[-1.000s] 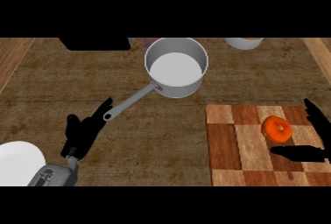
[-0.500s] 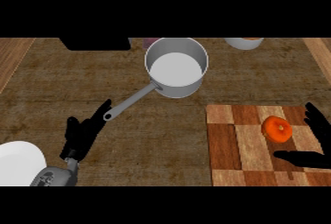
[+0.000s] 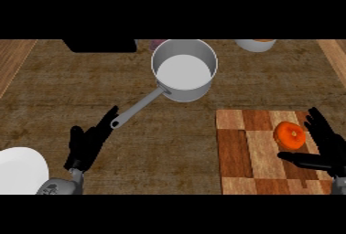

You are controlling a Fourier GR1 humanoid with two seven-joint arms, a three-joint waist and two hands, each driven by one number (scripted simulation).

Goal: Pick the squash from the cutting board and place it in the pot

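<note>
1. Head view, the task's things: the squash (image 3: 292, 135), round and orange, lies on the cutting board (image 3: 238, 155) near the board's right edge and toward its far side. The board sits at the counter's (image 3: 182, 151) near right corner. The pot (image 3: 184, 69) stands well apart from it, toward the counter's far edge near the middle, its open mouth showing nothing inside and its long handle (image 3: 138, 106) pointing back toward the near left.

2. Head view, right hand (image 3: 329, 146): it is over the board's right edge, just beside the squash. Its fingers (image 3: 316, 123) are straight and spread apart, and its thumb (image 3: 300, 158) sticks out leftward under the squash. Nothing is clamped. I cannot tell whether any finger touches the squash.

3. Head view, left hand (image 3: 88, 144): it rests open near the counter's near left corner, fingers up, just beside the handle's tip. A white plate (image 3: 21, 170) shows at the near left edge beside it.

4. What has changed: compared with a second ago, the right hand has come in from the board's right edge and nearer the squash, with the thumb swung in below it. The squash and the pot have not moved.

5. What that means: the pick looks like the step in hand, with the hand shaping to cup the squash. Closing, lifting and the carry across to the pot all remain.
</note>
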